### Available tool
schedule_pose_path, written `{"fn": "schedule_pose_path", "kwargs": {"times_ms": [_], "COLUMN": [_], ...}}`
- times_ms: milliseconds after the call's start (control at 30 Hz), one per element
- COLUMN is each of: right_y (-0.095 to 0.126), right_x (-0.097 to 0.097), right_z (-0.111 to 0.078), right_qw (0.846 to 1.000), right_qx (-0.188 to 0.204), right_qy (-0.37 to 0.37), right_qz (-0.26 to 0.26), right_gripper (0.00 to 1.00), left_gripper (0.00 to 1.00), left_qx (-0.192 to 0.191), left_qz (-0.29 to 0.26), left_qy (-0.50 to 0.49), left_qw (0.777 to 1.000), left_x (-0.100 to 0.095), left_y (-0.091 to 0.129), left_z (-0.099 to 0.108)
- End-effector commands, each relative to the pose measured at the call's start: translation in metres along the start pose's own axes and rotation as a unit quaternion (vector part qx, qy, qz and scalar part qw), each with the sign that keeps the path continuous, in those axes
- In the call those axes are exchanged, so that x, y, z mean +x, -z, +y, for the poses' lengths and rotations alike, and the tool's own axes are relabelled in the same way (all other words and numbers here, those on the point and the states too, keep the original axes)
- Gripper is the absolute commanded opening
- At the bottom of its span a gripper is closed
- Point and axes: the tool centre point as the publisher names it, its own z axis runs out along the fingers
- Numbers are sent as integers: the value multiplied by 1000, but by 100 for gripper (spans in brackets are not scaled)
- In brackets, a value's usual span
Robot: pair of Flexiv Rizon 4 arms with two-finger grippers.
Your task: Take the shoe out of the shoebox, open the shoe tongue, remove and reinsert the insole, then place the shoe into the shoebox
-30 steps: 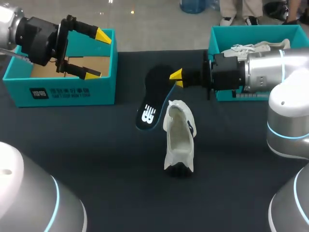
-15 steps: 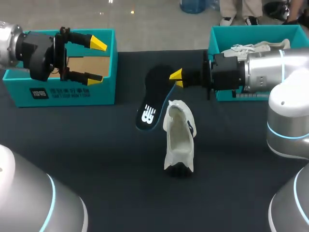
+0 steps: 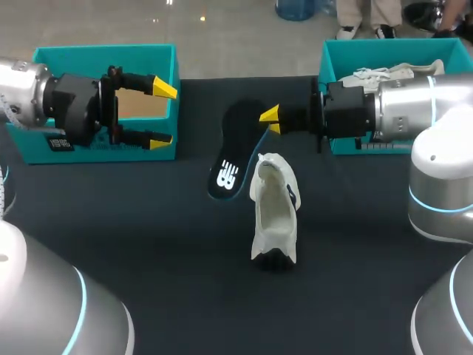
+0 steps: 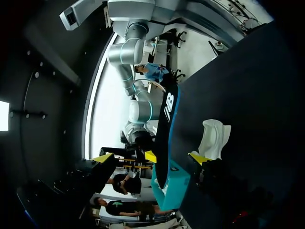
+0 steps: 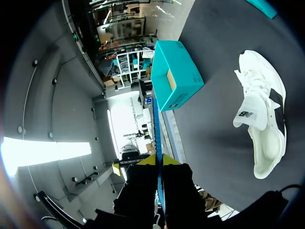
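Dark surface point(image 3: 148, 222) carries a teal shoebox point(image 3: 103, 55) at its far left corner. The white shoe point(image 3: 273, 214) sits near the middle and is probably light and soft (best taken at the heel collar). The thin, floppy black insole point(image 3: 235, 155) is pinched by the right gripper point(image 3: 270, 118). The left gripper point(image 3: 162, 115) has its fingers wide apart, holding nothing.

bare table point(image 3: 148, 214) lies open between the left gripper point(image 3: 162, 115) and the insole point(image 3: 235, 144); the shoe point(image 3: 275, 211) and right gripper point(image 3: 270, 120) crowd the insole's other side.
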Motion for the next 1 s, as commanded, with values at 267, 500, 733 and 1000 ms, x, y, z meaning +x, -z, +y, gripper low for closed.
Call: {"fn": "schedule_pose_path", "kwargs": {"times_ms": [267,500,733,1000], "right_y": [-2,-2,-2,-2], "right_x": [0,0,0,0], "right_z": [0,0,0,0], "right_qw": [1000,1000,1000,1000], "right_qx": [-1,-1,-1,-1], "right_qy": [0,0,0,0], "right_qz": [1,1,1,1], "right_gripper": [0,0,0,0], "left_gripper": [100,100,100,80], "left_qx": [19,20,11,8], "left_qz": [-24,-28,-30,-31], "left_qy": [10,11,19,20], "left_qw": [999,999,999,999], "left_x": [11,11,18,20], "left_y": [-54,-80,-87,-92], "left_z": [14,10,10,6]}}
